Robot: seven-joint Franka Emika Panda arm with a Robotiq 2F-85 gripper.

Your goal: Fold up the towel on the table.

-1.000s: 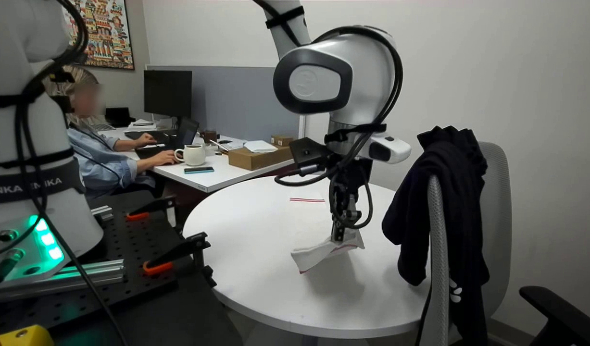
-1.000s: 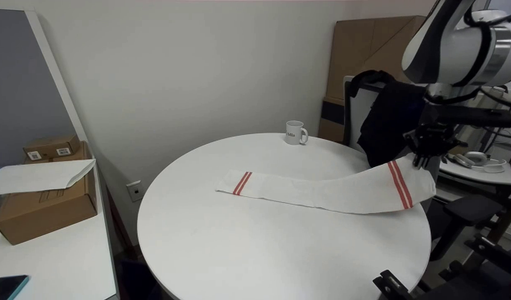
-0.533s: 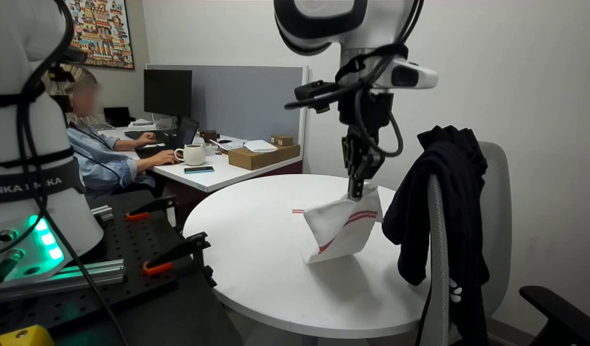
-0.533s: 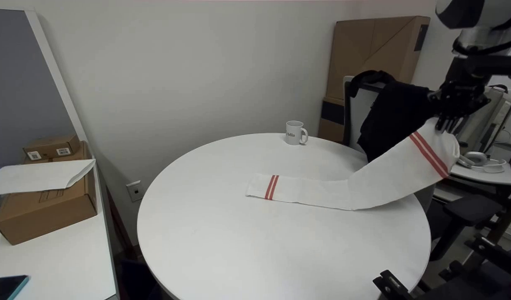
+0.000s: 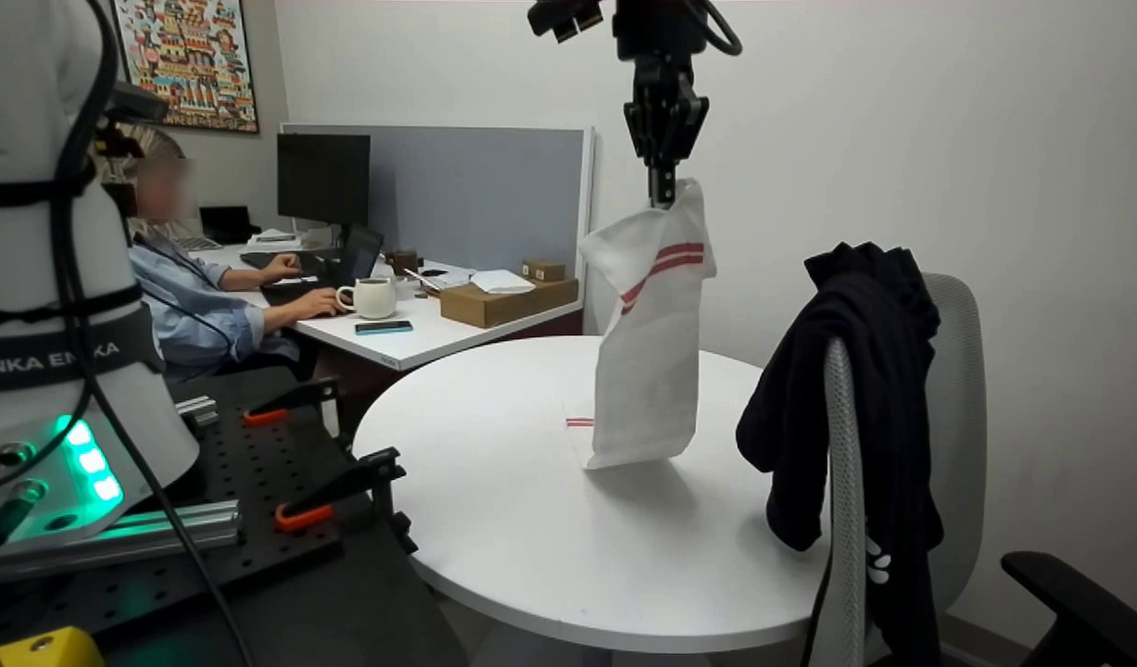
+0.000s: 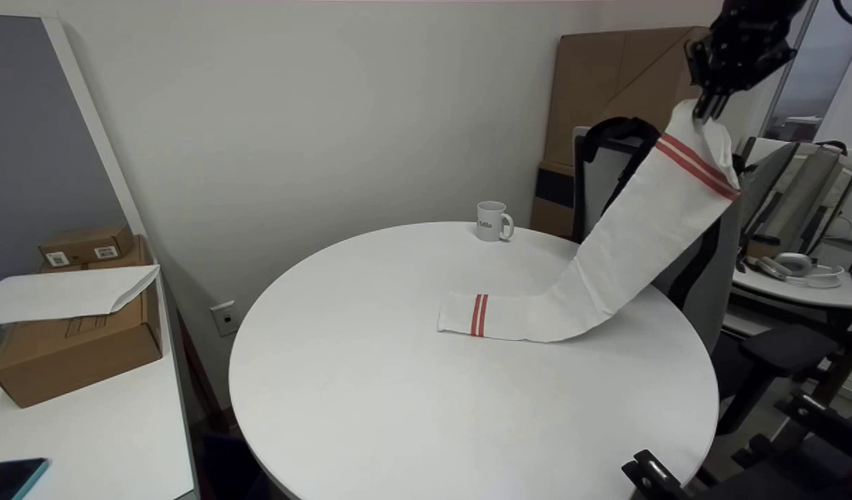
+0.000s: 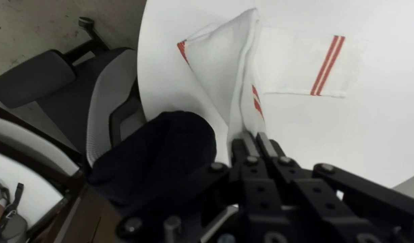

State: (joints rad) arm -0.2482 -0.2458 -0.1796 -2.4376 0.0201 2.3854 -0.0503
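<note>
The towel, a white cloth with red double stripes near its ends, shows in both exterior views (image 5: 650,380) (image 6: 627,243) and in the wrist view (image 7: 222,62). One end hangs from my gripper (image 5: 662,199), high above the table; the other end lies flat on the white round table (image 5: 494,519) (image 6: 412,410). The held end bunches and droops on both sides of the fingers. My gripper (image 6: 708,114) is shut on the towel near its end edge. In the wrist view the fingertips (image 7: 257,136) are close together with cloth between them.
A white mug (image 6: 489,226) stands at the table's edge. A chair with a black jacket (image 5: 855,398) is against the table; the jacket shows near the gripper in the wrist view (image 7: 166,158). A desk (image 5: 401,347) with boxes and a seated person is behind.
My gripper has risen well above the table with the towel end. More of the towel is lifted, and its flat end has slid along the table toward the lifted end.
</note>
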